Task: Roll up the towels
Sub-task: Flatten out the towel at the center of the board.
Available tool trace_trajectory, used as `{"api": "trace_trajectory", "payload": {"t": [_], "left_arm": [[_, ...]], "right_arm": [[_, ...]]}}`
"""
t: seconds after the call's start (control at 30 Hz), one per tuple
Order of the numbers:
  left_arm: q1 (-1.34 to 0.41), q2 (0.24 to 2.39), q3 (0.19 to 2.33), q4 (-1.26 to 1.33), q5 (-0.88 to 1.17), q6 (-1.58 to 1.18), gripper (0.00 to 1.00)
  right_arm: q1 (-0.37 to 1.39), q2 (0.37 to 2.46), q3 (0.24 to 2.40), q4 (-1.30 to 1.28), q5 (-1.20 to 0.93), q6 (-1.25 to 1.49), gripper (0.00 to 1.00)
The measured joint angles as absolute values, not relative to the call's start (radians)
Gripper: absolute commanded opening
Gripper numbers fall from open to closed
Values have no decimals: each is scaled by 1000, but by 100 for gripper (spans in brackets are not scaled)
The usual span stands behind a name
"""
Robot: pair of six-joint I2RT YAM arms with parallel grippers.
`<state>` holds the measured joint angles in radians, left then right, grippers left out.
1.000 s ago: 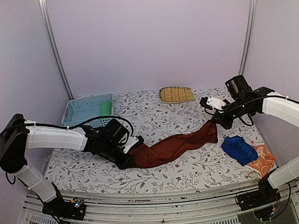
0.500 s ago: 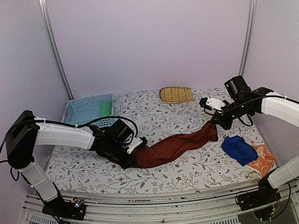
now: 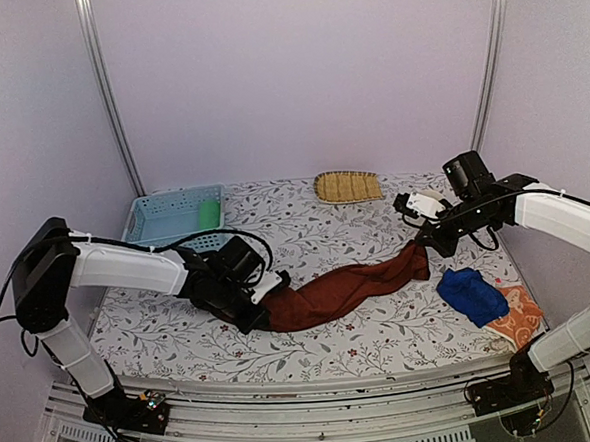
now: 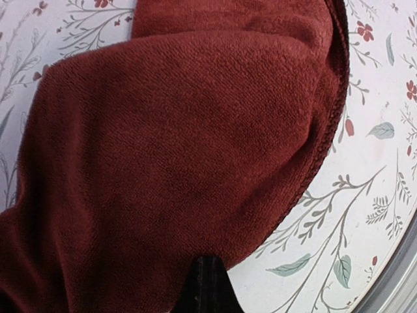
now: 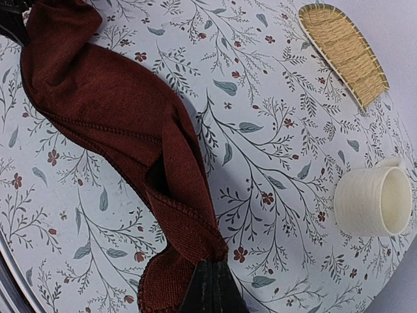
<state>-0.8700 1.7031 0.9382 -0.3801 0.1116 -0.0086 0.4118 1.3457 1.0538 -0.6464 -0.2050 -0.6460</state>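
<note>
A dark reddish-brown towel (image 3: 344, 286) lies stretched across the table between my two grippers. My left gripper (image 3: 260, 306) is shut on its left end, and the cloth fills the left wrist view (image 4: 169, 143) over the fingertips (image 4: 207, 267). My right gripper (image 3: 424, 245) is shut on its right end (image 5: 189, 228), raised well above the table. A royal blue towel (image 3: 470, 292) lies crumpled at the right, with an orange towel (image 3: 521, 317) beside it. A bright green towel (image 3: 208, 212) sits rolled in the basket.
A pale blue perforated basket (image 3: 160, 219) stands at the back left. A yellow woven straw tray (image 3: 348, 186) lies at the back middle and also shows in the right wrist view (image 5: 345, 52). A white cup (image 5: 374, 201) stands upright near the right gripper.
My left gripper has shifted a little to the right. The towel lies about as before. The right arm has hardly moved.
</note>
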Motion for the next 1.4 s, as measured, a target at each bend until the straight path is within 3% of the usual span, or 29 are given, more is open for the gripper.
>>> {"api": "trace_trajectory", "payload": {"t": [0.37,0.43,0.47,0.57,0.77,1.0,1.4], "left_arm": [[-864,1579,938,-386,87,-12,1],[-862,1562,938,-381,86,-14,20],[-861,1565,937,-378,87,-24,24],[-862,1600,933,-378,80,-28,25],[-867,1697,930,-381,58,-30,23],[-867,1719,930,-380,51,-26,0],[-860,1595,985,-475,-12,-7,0]], "right_arm": [[407,1346,1054,-643,-215,-641,2],[405,1346,1054,-643,-215,-639,2],[405,1346,1054,-643,-215,-638,2],[405,1346,1054,-643,-219,-635,2],[405,1346,1055,-643,-220,-627,2],[405,1346,1055,-643,-220,-625,2],[373,1352,1145,-654,-212,-619,2]]}}
